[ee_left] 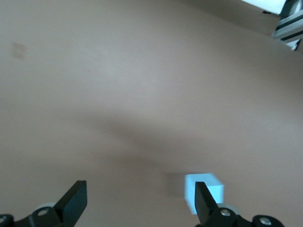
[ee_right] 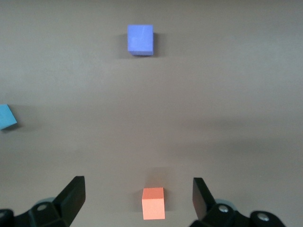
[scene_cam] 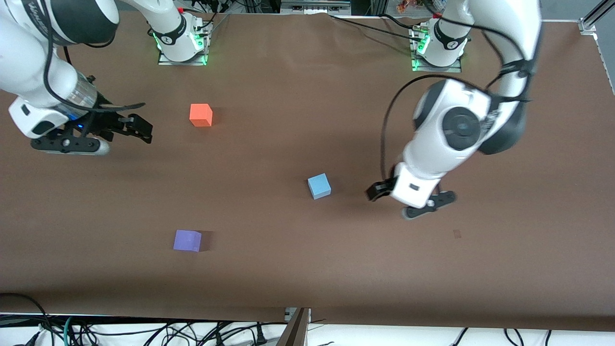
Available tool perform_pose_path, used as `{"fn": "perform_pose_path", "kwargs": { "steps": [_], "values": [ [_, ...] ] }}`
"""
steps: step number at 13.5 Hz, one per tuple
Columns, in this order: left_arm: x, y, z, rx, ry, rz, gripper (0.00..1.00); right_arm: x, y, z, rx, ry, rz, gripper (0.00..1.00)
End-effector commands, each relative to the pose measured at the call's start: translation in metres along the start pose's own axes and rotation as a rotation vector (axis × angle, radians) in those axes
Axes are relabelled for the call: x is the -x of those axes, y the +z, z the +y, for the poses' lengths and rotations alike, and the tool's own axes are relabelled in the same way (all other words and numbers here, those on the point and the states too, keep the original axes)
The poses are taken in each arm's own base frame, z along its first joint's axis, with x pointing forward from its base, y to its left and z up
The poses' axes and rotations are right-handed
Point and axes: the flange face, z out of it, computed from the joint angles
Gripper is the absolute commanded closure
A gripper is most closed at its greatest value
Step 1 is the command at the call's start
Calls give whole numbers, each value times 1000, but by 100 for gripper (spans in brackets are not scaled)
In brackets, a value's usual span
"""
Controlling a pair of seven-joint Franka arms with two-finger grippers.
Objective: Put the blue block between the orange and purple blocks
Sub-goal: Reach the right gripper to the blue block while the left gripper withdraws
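Robotics lab, two white robot arms (scene_cam: 447,139) bolted on green-lit bases (scene_cam: 181,48), brown paper-covered worktop (scene_cam: 307,269), loose black cables (scene_cam: 144,331) along its edge, aluminium framing (scene_cam: 596,19)

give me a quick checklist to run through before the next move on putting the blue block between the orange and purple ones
1. Blue block sits between orange block and purple block: not ok, it lies toward the left arm's end.
2. Left end effector open: ok.
3. Left end effector holds nothing: ok.
4. Right end effector open, empty, moving high up near the orange block: ok.
5. Gap between orange and purple free of objects: ok.
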Motion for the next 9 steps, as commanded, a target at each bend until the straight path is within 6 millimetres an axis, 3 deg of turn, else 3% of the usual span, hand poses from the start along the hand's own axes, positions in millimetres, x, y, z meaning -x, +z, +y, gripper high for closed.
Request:
{"fn": "perform_pose_path", "kwargs": {
  "steps": [1, 2, 3, 4, 6, 9],
  "values": [
    [2, -43, -78, -19, 128, -73, 0, -18, 77, -54, 95, -82, -90, 0],
    [-3, -59, -106, -30, 136, -81, 0, -19, 103, -79, 137, -112, -112, 0],
    [-8, -76, -137, -33, 142, -89, 0, -17, 107, -100, 139, -149, -81, 0],
    [-11, -92, -168, -32, 167, -98, 0, -22, 123, -113, 132, -164, -59, 0],
    [-14, -128, -220, -25, 226, -95, 0, -25, 173, -159, 121, -245, -17, 0],
    [-3, -166, -243, -89, 221, -68, 0, -14, 240, -258, -36, -203, 35, 0]
  ]
}}
